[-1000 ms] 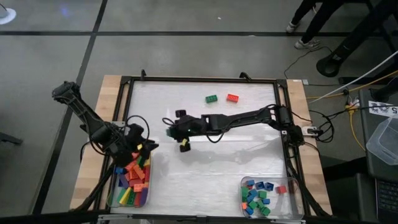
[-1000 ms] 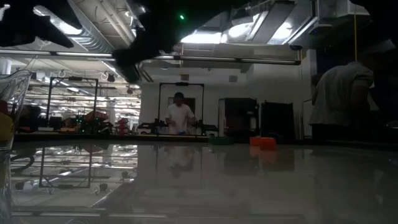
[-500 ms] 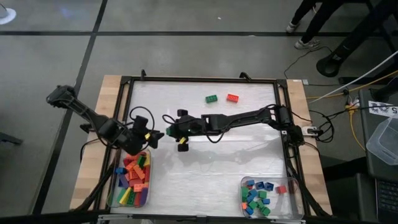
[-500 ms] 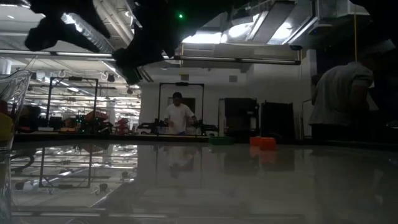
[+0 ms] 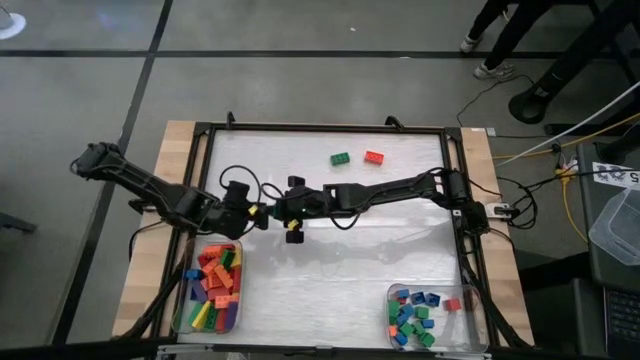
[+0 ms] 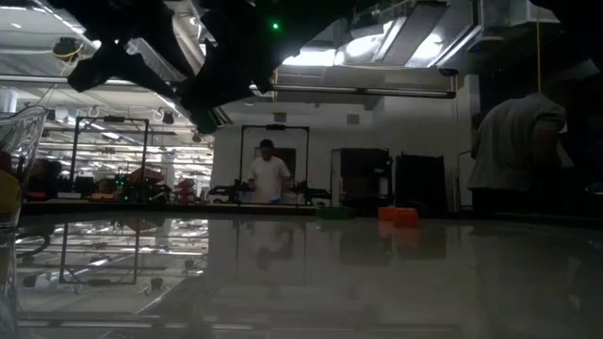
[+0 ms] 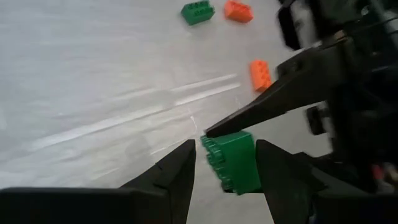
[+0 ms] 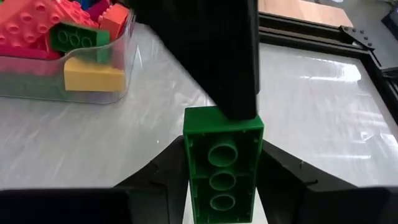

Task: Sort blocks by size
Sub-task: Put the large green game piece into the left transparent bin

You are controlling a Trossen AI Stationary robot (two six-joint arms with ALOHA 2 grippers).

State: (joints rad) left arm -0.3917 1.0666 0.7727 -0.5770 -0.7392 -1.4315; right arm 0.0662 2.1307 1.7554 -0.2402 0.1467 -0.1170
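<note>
A long green block (image 8: 222, 168) is held between the fingers of the right gripper (image 5: 272, 211) mid-table, with the left gripper (image 7: 225, 163) closed in around its other end, apparently for a handover toward the long-brick tray (image 5: 180, 312).

the long green studded plastic brick (image 8: 222, 163) looks smooth and slightly glossy, its hollow underside moulded with round tubes. the dark matt fingers (image 8: 219, 56) around it look like hard plastic. the white table top (image 5: 330, 260) is smooth with a sheen and mirrors the room in the low view. its black frame (image 5: 320, 126) looks like metal, on pale bare wood (image 5: 175, 150). the clear plastic tray (image 8: 93, 93) at the near left is glossy.
</note>
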